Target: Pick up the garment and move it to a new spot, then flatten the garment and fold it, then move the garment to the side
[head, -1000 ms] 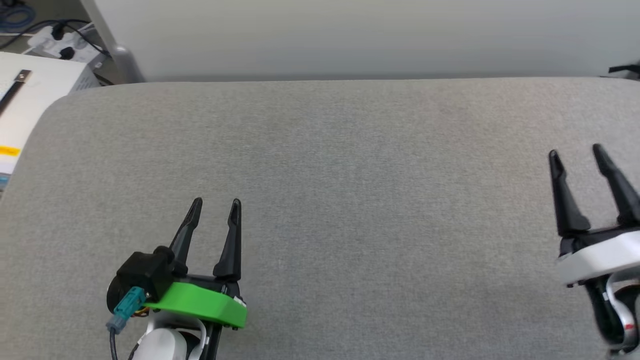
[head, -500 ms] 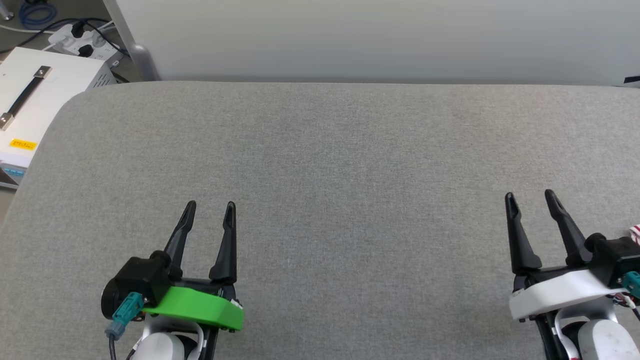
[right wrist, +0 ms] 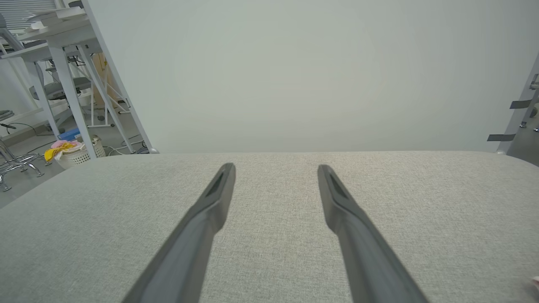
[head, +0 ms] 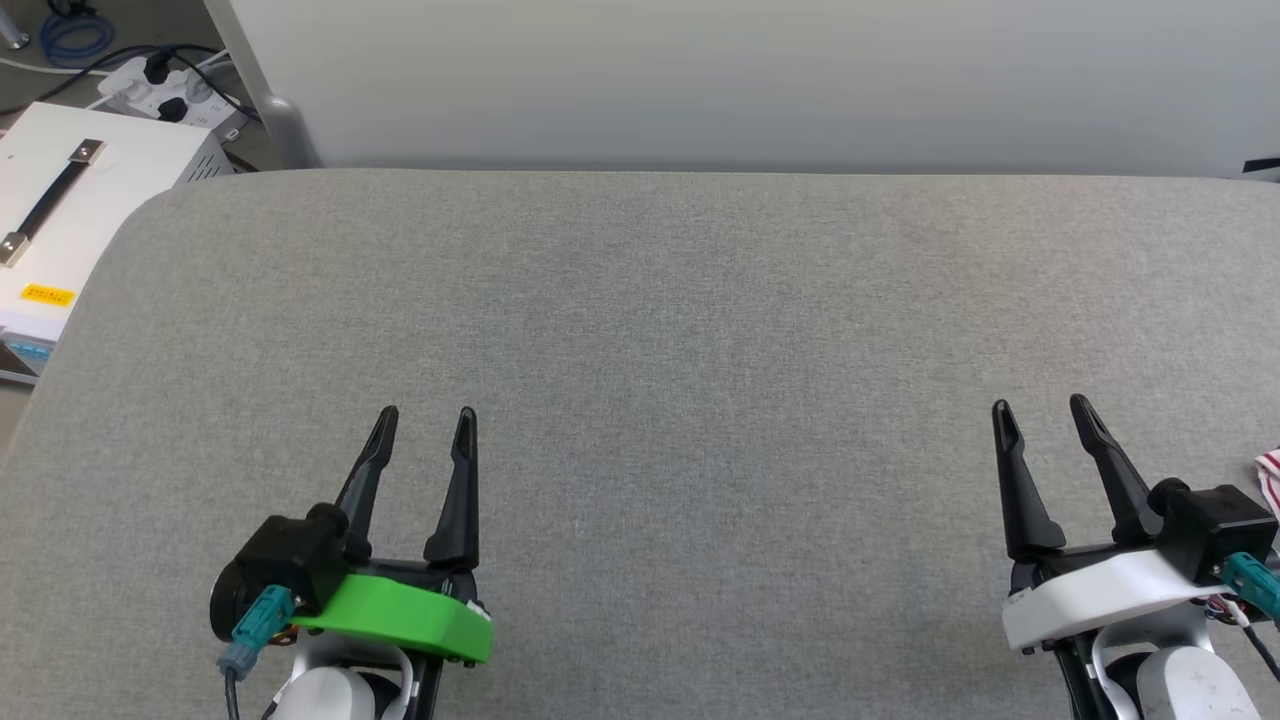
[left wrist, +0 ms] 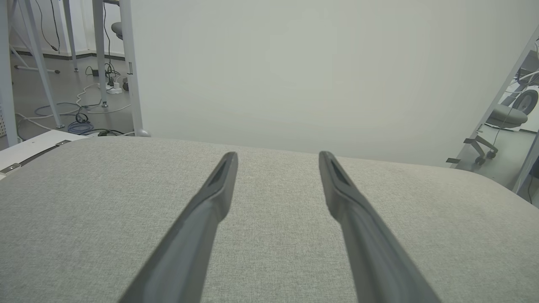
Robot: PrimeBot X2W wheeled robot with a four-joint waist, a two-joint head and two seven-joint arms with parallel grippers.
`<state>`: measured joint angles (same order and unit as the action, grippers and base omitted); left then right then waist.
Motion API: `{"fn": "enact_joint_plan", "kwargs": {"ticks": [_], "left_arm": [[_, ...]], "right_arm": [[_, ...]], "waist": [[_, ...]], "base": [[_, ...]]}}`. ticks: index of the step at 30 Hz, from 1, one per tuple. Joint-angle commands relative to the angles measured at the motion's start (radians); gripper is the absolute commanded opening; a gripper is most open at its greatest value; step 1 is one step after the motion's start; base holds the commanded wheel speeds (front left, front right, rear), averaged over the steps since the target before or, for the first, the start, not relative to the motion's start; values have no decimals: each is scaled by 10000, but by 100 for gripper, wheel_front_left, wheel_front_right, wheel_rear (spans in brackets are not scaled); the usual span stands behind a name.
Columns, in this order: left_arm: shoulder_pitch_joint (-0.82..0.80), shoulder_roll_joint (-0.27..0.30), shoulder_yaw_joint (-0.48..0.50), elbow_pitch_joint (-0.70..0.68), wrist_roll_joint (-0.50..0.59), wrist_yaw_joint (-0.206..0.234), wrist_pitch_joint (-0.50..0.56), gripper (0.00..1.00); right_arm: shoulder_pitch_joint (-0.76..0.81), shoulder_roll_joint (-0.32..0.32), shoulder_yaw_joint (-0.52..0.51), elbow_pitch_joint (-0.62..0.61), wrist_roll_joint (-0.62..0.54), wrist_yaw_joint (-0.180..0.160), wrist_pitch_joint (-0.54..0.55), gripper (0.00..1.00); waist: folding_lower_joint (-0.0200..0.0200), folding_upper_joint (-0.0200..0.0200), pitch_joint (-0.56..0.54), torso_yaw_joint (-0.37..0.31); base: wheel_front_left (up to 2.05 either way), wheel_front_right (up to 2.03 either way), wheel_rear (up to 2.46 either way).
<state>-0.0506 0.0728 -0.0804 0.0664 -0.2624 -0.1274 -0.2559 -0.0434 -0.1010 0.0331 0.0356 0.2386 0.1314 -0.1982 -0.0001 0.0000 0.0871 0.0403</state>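
Grey fabric-covered worktop (head: pixel 700 330), rounded corners. Left pincer (head: pixel 428 412), on a green mount, sits over the worktop's near-left part with its two dark fingers pointing toward the far edge; it is open a moderate gap and holds nothing. Right pincer (head: pixel 1041 402), on a white mount, is over the worktop's near-right part, open to about the same gap and also empty, fingers leaning slightly left. Both wrist views show the fingers (left wrist: pixel 210 202) spread apart above bare grey cloth, nothing between them. The fingertips do not touch the worktop. Garment (head: pixel 1270 468): a small red-and-white striped bit lies at the worktop's right side, cut off by the picture border, just beyond the right pincer's black camera block and apart from its fingers; the rest is out of frame. A pale panel (head: pixel 700 80) stands upright along the worktop's far edge. Off the worktop's far-left corner sits a white case (head: pixel 90 200) with a black strap handle and a yellow label, and beyond it a white power strip (head: pixel 165 85) with black plugs on the floor. In the right wrist view a white basket (right wrist: pixel 78 155) holding pink and yellow cloth stands on the floor past the worktop's left end.
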Motion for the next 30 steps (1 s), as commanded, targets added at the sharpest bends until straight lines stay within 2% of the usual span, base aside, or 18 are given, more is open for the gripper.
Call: {"fn": "enact_joint_plan", "kwargs": {"ticks": [1, 11, 12, 30], "left_arm": [[106, -29, 10, 19, 54, -31, -59, 100], [75, -28, -140, 96, -137, -32, -59, 100], [0, -4, -133, 95, -132, 2, 10, 0], [58, -31, -16, 8, 197, 156, 327, 0]], "right_arm": [[-14, -15, 17, 14, -78, -7, -51, 100], [-60, -12, 50, -23, -75, -7, 9, 100], [-1, 1, 34, -4, 0, 0, 15, 0], [51, 62, -12, -47, -289, -1, 255, 0]], "waist": [[1, 0, 12, 9], [1, 0, 87, 15], [1, 0, 84, 15], [1, 0, -32, -36]], "base": [[0, 0, 0], [0, 0, 0], [0, 0, 0], [0, 0, 0]]}}
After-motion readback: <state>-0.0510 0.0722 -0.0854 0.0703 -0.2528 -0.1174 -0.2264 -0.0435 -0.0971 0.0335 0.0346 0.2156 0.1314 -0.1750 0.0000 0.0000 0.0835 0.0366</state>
